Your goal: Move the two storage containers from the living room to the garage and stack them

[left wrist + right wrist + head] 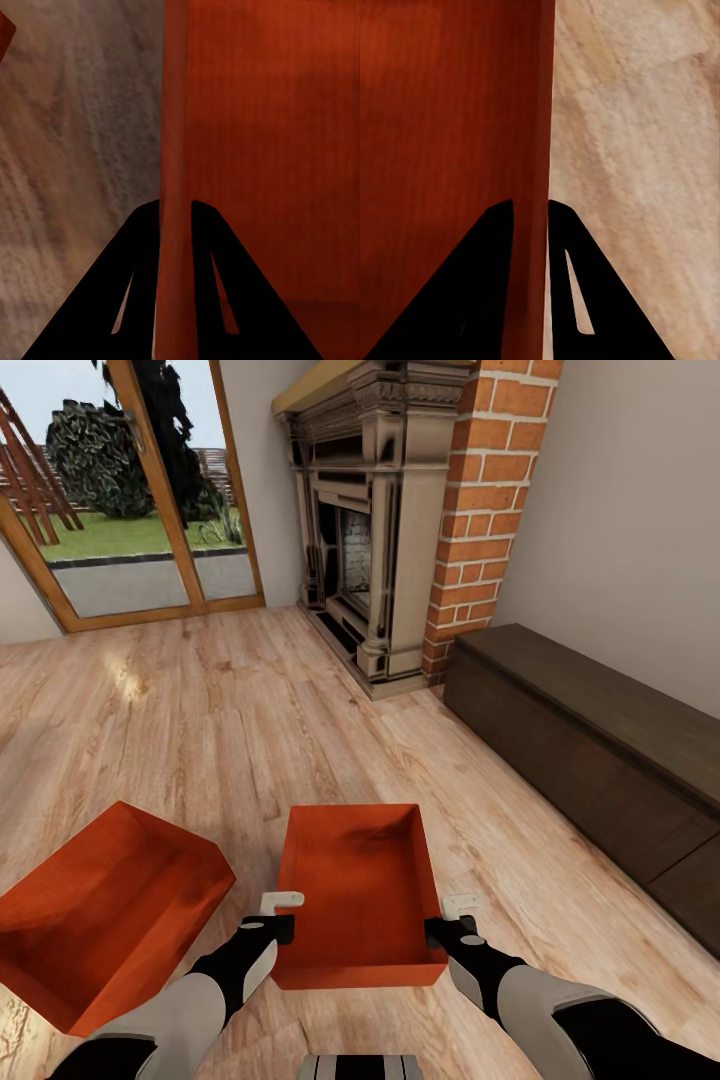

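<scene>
In the living room, one orange-red storage container (360,890) sits in front of me over the wood-plank flooring, open side up. My left gripper (283,915) is shut on its left wall (174,150), one finger on each side. My right gripper (452,920) is shut on its right wall (542,150) the same way. The second storage container (100,910) lies tilted on the planks to the left, a hand's width from the first.
A brick fireplace (400,530) stands ahead at the back. A long dark wood bench (600,750) runs along the right wall. Wood-framed glass doors (130,490) are at the back left. Open plank flooring (230,710) lies between.
</scene>
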### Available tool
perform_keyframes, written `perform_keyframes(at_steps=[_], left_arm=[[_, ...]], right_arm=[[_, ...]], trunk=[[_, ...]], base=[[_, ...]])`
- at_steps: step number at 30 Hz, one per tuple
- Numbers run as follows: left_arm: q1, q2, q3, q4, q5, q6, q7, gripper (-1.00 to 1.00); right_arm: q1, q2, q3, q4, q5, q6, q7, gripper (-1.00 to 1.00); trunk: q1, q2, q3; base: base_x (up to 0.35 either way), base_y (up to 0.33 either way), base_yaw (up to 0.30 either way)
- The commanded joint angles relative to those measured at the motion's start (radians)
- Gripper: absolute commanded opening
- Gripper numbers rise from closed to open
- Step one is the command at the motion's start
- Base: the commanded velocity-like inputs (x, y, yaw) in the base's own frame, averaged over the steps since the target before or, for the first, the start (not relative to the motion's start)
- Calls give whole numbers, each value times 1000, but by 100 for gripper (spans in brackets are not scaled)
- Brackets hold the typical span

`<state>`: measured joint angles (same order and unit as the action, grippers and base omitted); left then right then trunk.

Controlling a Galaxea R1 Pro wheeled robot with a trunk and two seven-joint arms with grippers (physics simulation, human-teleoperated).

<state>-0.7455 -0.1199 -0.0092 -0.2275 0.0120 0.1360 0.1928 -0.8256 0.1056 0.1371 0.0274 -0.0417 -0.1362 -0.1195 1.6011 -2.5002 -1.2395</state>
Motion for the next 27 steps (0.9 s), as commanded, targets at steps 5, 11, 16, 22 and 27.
perform_keyframes(at_steps=[5, 11, 16, 22, 27], left_arm=[[0, 1, 5, -4, -16, 8, 7, -100], [0, 2, 5, -4, -12, 8, 6, -100], [0, 2, 6, -4, -12, 8, 5, -100], [0, 2, 7, -5, -12, 8, 5, -100], [0, 2, 8, -6, -12, 8, 5, -100]], right_arm=[[-1, 0, 3, 3, -15, -6, -8, -100], [-1, 0, 4, 3, -15, -6, -8, -100], [-1, 0, 3, 3, -15, -6, -8, -100], [-1, 0, 3, 3, -15, -6, -8, -100], [-1, 0, 3, 3, -15, -6, -8, -100]], trunk=[[0, 0, -1], [-13, 21, 16], [-32, 56, 32], [-55, 98, 51], [-74, 133, 67]], base=[[0, 0, 0], [0, 0, 0], [0, 0, 0], [0, 0, 0], [0, 0, 0]])
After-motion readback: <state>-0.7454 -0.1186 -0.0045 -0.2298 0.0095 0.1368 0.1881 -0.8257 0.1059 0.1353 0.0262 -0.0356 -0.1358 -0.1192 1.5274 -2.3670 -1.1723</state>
